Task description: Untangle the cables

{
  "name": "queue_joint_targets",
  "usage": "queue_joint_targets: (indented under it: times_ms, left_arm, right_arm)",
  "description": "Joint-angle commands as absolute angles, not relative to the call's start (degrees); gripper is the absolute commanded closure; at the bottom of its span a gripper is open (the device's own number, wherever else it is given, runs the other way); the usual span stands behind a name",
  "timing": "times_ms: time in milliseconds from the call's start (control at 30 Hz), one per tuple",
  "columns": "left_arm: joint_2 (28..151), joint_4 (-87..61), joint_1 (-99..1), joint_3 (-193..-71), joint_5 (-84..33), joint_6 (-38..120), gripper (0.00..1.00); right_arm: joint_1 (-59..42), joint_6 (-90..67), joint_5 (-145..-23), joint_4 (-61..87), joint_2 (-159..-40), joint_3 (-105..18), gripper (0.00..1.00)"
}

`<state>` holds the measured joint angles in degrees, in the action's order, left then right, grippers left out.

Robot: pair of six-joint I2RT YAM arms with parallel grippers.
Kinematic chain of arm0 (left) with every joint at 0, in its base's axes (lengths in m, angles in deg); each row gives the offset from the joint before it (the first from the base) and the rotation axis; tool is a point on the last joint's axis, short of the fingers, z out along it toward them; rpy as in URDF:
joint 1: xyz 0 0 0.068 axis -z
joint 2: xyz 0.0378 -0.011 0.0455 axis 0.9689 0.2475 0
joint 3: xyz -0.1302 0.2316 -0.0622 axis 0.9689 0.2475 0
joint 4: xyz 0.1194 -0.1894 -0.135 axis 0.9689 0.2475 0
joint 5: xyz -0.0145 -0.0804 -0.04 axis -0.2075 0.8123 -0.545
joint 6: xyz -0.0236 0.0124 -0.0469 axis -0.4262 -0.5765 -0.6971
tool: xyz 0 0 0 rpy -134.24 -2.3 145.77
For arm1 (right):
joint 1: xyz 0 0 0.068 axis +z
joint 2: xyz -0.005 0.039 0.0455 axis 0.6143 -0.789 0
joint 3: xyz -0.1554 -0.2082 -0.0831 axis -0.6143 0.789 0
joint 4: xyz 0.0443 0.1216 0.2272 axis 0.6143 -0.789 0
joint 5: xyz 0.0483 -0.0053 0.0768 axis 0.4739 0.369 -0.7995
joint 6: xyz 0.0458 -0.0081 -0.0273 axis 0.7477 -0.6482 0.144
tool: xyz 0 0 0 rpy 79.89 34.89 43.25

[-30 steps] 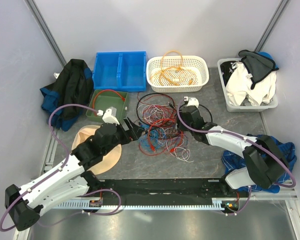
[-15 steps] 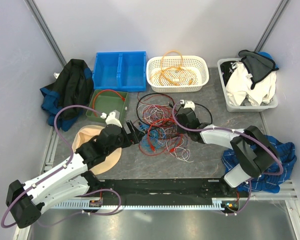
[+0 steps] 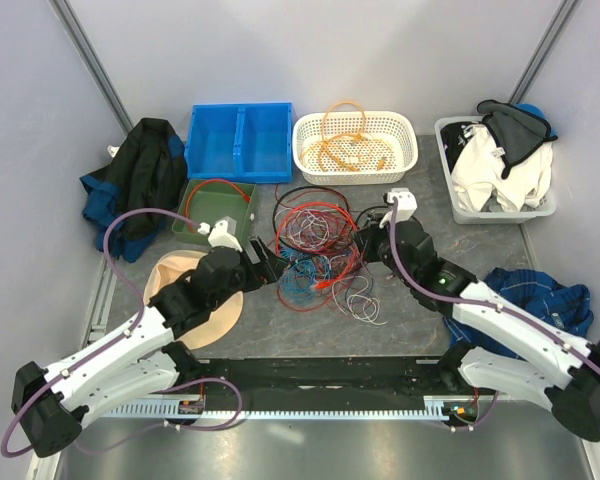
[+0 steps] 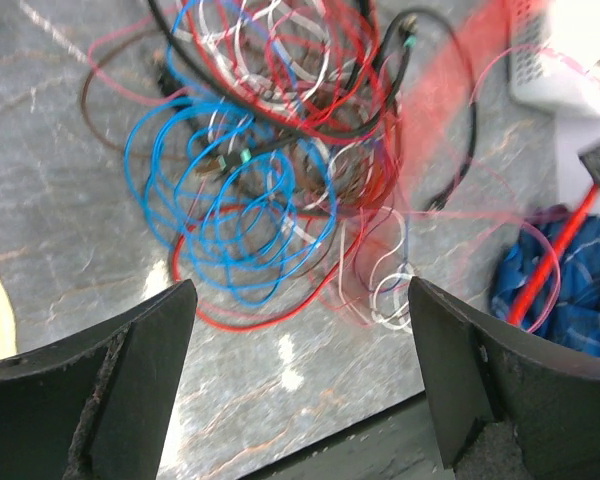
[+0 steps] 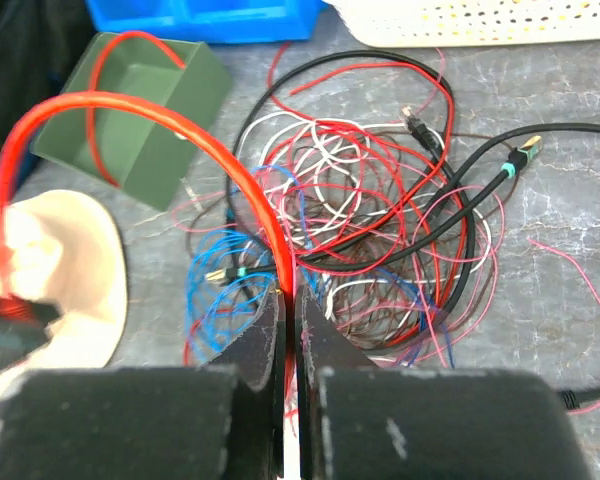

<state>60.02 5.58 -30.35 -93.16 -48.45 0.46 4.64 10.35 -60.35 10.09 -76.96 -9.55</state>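
The tangle of cables (image 3: 318, 250) is seen on the table (image 3: 270, 328), in the middle of the top view. The right gripper (image 5: 291, 305) is clenched on a red cable (image 5: 160, 103), which arches toward the upper left of its wrist view. The left gripper (image 4: 298, 295) is spread wide just left of the tangle, and nothing is grasped by it.

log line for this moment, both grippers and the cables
left gripper: open, facing cable tangle | right gripper: shut on red cable | cable tangle: not yet separated
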Motion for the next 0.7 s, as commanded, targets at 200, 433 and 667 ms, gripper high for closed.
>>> queue_joint_targets:
  times_ms: [200,433,667]
  left_arm:
    - [61.26,-9.0,-30.58,-96.65,-47.91,5.31,0.08]
    - [63.63,-17.19,-30.58,-96.12,-44.39,6.46,0.09]
    - [71.62,-21.31,-30.58,-98.75,-35.79,3.91,0.1]
  right_arm:
    - [5.86,11.74,-61.89,0.9,-68.28,-8.93,1.0]
    - [5.87,11.83,-62.32,-0.42,-66.17,-6.56,1.0]
    - [6.13,11.66,-65.48,-1.3,-65.99,-5.85,1.0]
